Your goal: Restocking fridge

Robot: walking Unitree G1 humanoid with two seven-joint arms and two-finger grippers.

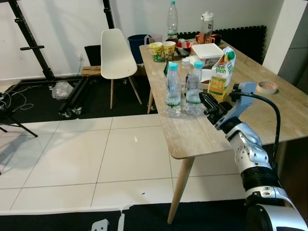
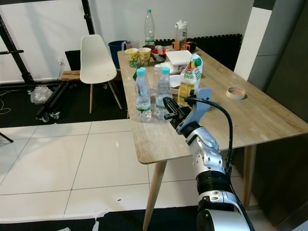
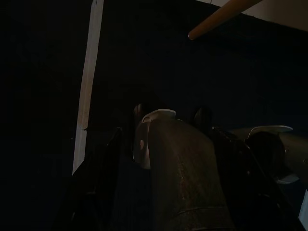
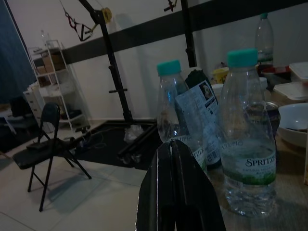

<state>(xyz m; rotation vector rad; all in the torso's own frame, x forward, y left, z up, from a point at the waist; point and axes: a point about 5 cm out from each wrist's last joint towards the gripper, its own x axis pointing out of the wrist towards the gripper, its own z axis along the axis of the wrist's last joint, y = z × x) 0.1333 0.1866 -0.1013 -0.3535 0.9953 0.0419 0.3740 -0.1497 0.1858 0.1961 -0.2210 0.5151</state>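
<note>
Two clear Spritzer water bottles with teal caps stand near the table's front left edge, one on the left (image 1: pixel 173 94) and one on the right (image 1: pixel 194 91). An orange and green juice carton (image 1: pixel 222 74) stands just behind them. My right gripper (image 1: pixel 208 103) is raised over the table, a little to the right of the right bottle and not touching it. In the right wrist view its fingers (image 4: pixel 171 183) are pressed together and hold nothing, with the bottles (image 4: pixel 248 144) close ahead. The left wrist view is very dark; the left arm hangs idle.
On the wooden table (image 1: pixel 192 137) there are also two noodle cups (image 1: pixel 162 50), a tall bottle (image 1: pixel 172 19), a white lidded box (image 1: pixel 207 50), bowls and a tape roll (image 1: pixel 266 87). A white chair (image 1: pixel 115 55) stands left of the table on the black mat.
</note>
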